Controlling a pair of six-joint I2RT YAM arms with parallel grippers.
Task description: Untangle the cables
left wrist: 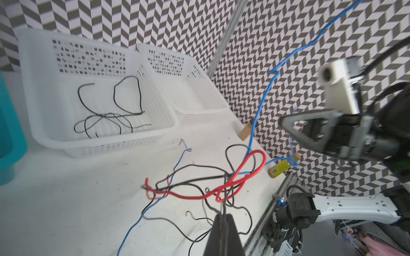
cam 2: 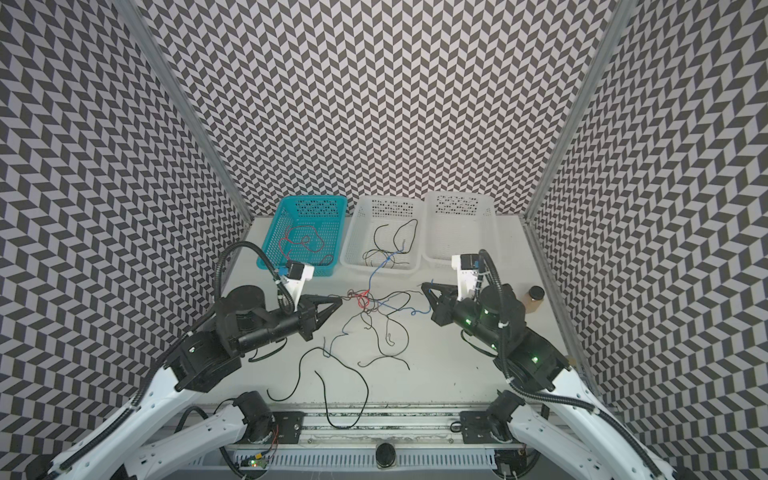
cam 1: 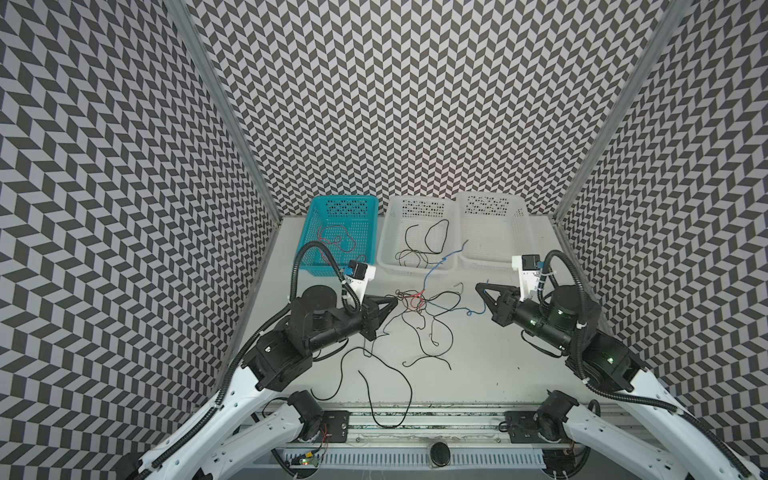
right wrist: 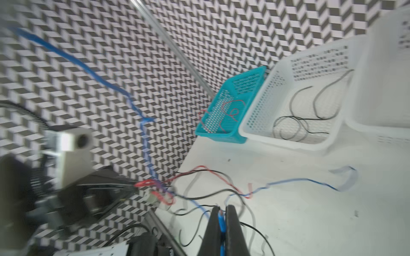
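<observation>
The left gripper [cam 1: 394, 302] clamps black cables [left wrist: 222, 208]; the right gripper [cam 1: 478, 286] clamps a blue cable [right wrist: 220, 218]. Their knot [cam 1: 413, 300] stretches nine-to-three o'clock, with baskets [cam 1: 415, 269] at twelve.

Three walls close in the scene, a far wall [cam 1: 415, 104], a left wall [cam 1: 104, 208] and a right wall [cam 1: 685, 208], all covered in one black-and-white chevron pattern. A bare metal post stands at the far-left corner [cam 1: 232, 124] and another at the far-right corner [cam 1: 611, 124]. The pale surface [cam 1: 498, 365] carries small dark specks. A metal rail [cam 1: 424, 419] runs along its near edge, with a white slotted duct [cam 1: 415, 459] nearer still. The light is even and soft.
</observation>
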